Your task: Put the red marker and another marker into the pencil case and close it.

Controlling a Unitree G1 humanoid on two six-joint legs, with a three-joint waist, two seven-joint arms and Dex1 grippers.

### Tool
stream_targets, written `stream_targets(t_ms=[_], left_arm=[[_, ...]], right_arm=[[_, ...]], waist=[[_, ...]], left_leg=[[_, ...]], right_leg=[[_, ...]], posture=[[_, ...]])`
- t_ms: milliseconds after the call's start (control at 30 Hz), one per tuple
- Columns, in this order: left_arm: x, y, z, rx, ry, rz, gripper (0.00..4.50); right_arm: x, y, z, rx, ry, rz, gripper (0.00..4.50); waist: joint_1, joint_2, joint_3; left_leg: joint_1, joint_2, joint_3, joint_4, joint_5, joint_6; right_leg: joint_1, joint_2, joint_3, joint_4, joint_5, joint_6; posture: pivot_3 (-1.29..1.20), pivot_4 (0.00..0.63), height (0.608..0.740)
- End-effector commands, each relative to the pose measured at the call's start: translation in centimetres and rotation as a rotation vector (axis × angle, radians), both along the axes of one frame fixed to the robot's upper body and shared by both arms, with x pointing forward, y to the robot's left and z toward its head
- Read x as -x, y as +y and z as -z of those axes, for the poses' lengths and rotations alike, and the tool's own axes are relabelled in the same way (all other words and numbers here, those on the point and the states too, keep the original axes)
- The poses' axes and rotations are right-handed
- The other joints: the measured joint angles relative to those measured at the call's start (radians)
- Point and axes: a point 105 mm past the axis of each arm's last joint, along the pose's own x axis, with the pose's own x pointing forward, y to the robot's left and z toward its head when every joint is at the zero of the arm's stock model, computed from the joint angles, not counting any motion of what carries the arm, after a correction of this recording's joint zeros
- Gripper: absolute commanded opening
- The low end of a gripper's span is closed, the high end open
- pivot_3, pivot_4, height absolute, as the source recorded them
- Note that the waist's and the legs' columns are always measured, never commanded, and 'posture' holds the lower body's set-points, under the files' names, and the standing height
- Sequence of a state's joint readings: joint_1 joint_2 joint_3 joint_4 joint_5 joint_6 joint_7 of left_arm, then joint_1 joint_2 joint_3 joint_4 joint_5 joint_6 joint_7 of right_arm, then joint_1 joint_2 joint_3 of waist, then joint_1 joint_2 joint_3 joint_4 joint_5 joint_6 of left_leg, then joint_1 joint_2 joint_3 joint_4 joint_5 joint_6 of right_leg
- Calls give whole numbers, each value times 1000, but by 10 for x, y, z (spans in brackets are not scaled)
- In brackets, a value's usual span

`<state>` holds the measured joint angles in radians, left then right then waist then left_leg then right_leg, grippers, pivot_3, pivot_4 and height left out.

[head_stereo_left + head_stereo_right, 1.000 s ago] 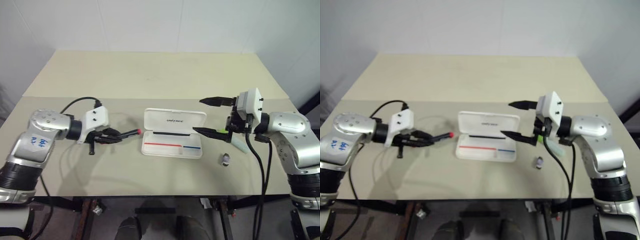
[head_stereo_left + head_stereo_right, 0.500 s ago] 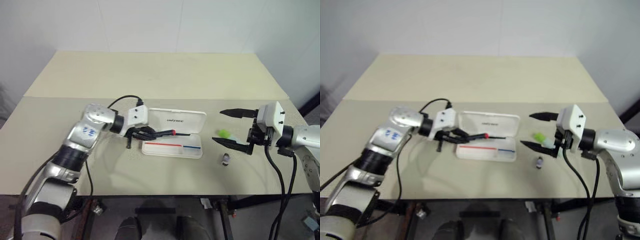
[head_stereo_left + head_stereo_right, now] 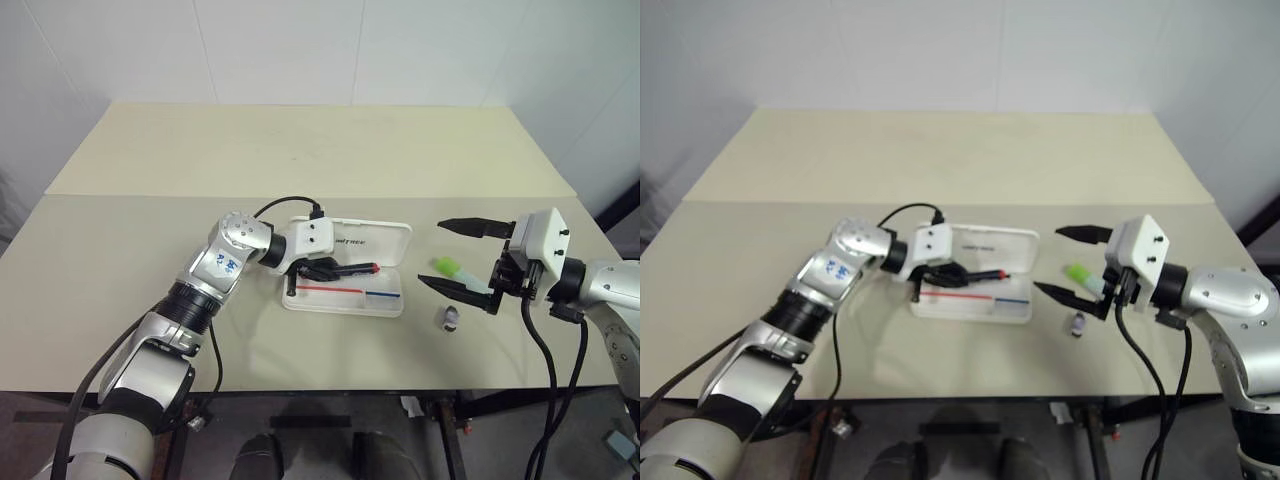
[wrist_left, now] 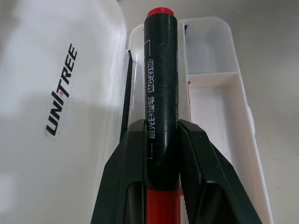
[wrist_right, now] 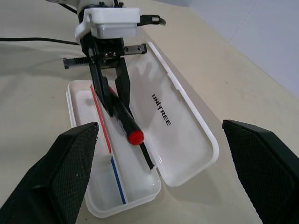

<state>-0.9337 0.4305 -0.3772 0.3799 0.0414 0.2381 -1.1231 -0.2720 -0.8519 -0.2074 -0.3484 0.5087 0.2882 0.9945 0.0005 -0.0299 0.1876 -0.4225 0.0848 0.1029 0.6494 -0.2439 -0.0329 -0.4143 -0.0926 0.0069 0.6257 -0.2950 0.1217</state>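
The pencil case (image 3: 345, 273) lay open on the beige counter (image 3: 300, 150), its lid folded back flat toward the far side and its tray, with the red-blue stripe, nearer the robot. The left tool (image 3: 322, 269) reached in from the case's left end, and its two black fingers (image 4: 135, 177) were clamped on the red marker (image 3: 352, 269). The marker stuck out past the fingertips toward the right, lengthwise over the case, its red tip above the hinge line between lid and tray. From the left wrist view the fingers pinched the marker's dark barrel on both sides, with the red body behind the grip. Whether the marker touched the case I could not tell.

The right tool (image 3: 462, 256) hovered to the right of the case with its fingers spread wide and nothing between them. The light green marker (image 3: 449, 267) lay on the counter between those fingers, touched by neither. A small grey-purple stub (image 3: 451, 318) stood on the counter just nearer the robot, below the lower finger.
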Motion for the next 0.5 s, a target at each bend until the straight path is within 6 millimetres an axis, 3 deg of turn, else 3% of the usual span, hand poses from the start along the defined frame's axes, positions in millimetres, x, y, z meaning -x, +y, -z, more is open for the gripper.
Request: stream_targets(t_ms=[33,133,367,500], left_arm=[[0,-7,-9,0,-28,24,1928],[-1,-14,-12,31,-54,29,2878],[16,-25,-30,138,-41,116,2878],[28,-20,-35,158,-7,158,3049]], right_arm=[[4,-1,-15,-23,-62,10,4500],[4,2,-16,-34,-70,9,4500],[-1,4,-15,-45,-63,5,4500],[-7,-1,-8,-61,31,27,4500]], waist=[[0,0,0],[0,0,0],[1,0,0],[-1,0,0]], left_leg=[[0,0,0,0,0,0],[0,0,0,0,0,0],[0,0,-1,0,0,0],[0,0,-1,0,0,0]], right_leg=[[0,0,0,0,0,0],[0,0,0,0,0,0],[0,0,0,0,0,0],[1,0,0,0,0,0]], posture=[[0,150,740],[0,150,740],[0,150,740],[0,150,740]])
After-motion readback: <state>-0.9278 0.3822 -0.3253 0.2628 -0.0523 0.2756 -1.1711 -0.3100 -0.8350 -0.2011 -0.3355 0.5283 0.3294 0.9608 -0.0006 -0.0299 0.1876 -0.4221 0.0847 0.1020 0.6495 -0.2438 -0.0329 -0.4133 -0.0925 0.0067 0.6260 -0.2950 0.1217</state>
